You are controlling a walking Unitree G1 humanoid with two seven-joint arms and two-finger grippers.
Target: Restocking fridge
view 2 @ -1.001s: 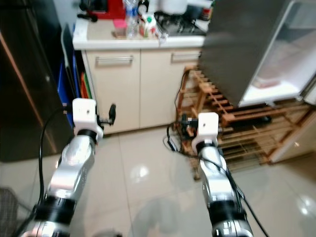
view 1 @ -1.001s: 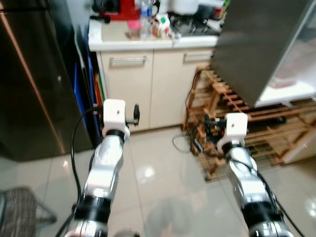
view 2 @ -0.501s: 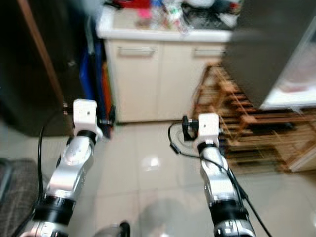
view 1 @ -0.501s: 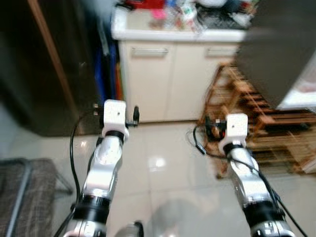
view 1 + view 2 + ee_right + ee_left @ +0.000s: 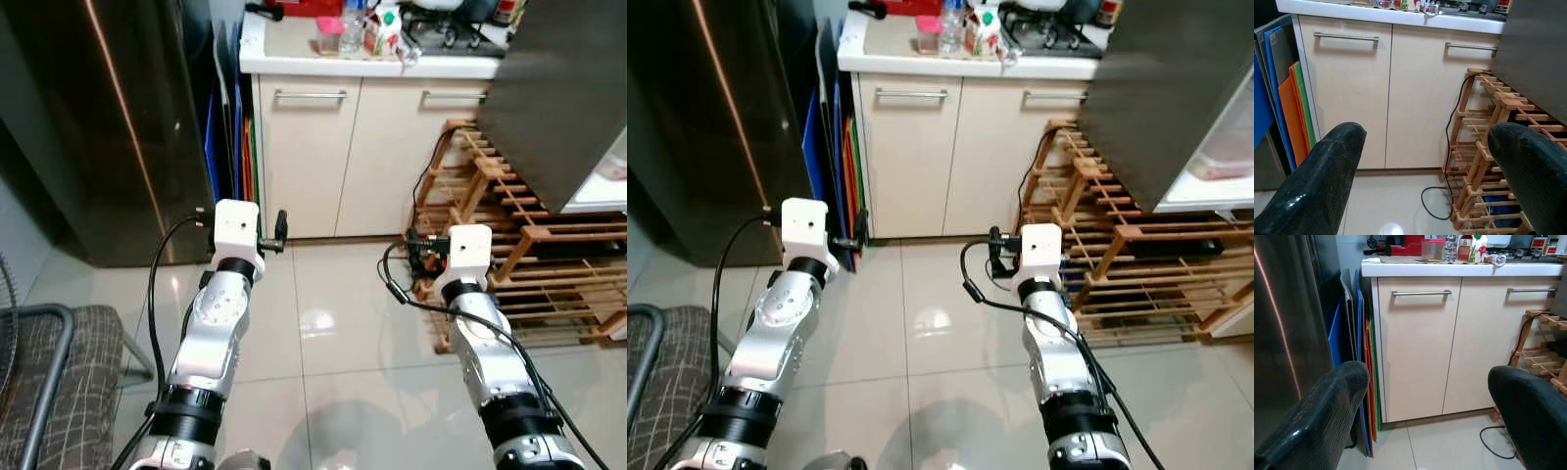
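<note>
1. Near: both your arms are raised level ahead of the chest over bare floor tiles [image 5: 323, 323]. A chair [image 5: 39, 392] sits at your lower left.

2. Left gripper [image 5: 1425, 396]: fingers spread wide, nothing between them, pointing at the cabinet. Right gripper [image 5: 1425, 166]: also spread wide and empty, aimed at the cabinet doors and the wooden rack [image 5: 1488, 147].

3. Step in hand, as I judge it: approach or transit. You hold nothing, so the restock has no item picked yet. You are standing in the open floor, well apart from every surface.

4. Middle distance: dark steel fridge [image 5: 108, 127] at your left, its door shut. Coloured boards [image 5: 1359, 357] lean between the fridge and the cabinet [image 5: 313, 147]. At your right, the rack [image 5: 509, 225] with a cable [image 5: 402, 284] trailing on the floor beside it.

5. Far: counter [image 5: 294, 59] carries the likely stock: a bottle [image 5: 353, 15], a carton [image 5: 384, 20], a small pink-lidded tub [image 5: 327, 34]. Upper right, an open fridge door [image 5: 558, 98] with a shelf [image 5: 1215, 186] showing behind it.

6. Next move calls for: walk forward to the counter, lift one gripper to counter height, and pick one item. Keep your right arm away from the rack and the cable.
</note>
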